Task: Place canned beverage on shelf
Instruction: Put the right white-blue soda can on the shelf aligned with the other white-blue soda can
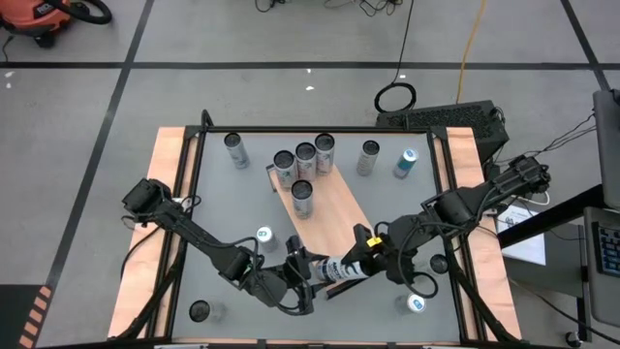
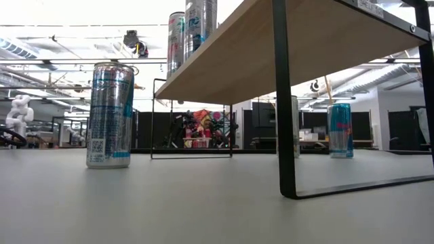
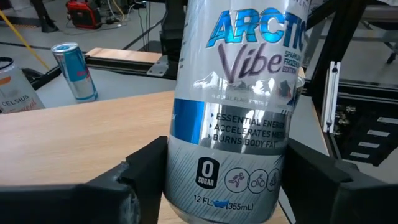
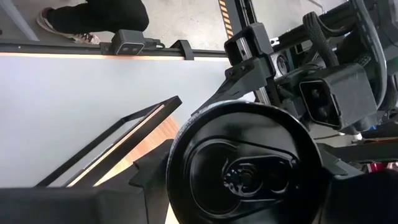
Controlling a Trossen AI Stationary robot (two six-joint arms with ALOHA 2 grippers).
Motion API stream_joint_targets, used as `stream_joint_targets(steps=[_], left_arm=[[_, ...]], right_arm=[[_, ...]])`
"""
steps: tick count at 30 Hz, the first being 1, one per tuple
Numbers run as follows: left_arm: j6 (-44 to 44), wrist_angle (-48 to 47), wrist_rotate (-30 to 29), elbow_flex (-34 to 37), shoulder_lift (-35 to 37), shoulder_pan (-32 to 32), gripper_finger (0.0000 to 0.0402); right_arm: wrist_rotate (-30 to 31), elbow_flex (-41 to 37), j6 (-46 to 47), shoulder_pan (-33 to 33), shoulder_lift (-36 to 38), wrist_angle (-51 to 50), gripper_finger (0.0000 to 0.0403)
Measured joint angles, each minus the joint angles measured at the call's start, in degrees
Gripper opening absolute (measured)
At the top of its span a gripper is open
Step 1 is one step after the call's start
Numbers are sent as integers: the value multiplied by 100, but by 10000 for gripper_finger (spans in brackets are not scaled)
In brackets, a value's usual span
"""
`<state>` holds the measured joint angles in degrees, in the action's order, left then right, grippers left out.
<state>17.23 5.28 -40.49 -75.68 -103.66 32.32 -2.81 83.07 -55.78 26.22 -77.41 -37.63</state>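
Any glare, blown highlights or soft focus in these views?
Low view: the ceiling is washed out white; the near can stays legible. Left wrist view: the Arctic Vibe can fills the frame, sharp, with bright reflections. Right wrist view: the can top is dark, slightly soft.

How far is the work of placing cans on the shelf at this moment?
Done: four cans stand on the shelf. In hand: one can between the left gripper and right gripper, at the shelf's near end. Left: standing it there, then the loose cans on the table.
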Motion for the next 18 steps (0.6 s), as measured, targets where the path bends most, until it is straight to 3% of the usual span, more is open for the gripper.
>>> stream_joint_targets(steps=[10,18], left_arm=[[65,43,20,0,0,-1,247],[-385,159,-26,2,-22,-3,247]], right_arm=[[23,0,516,0,2,-52,236],[82,0,2386,4,11,-202,282]])
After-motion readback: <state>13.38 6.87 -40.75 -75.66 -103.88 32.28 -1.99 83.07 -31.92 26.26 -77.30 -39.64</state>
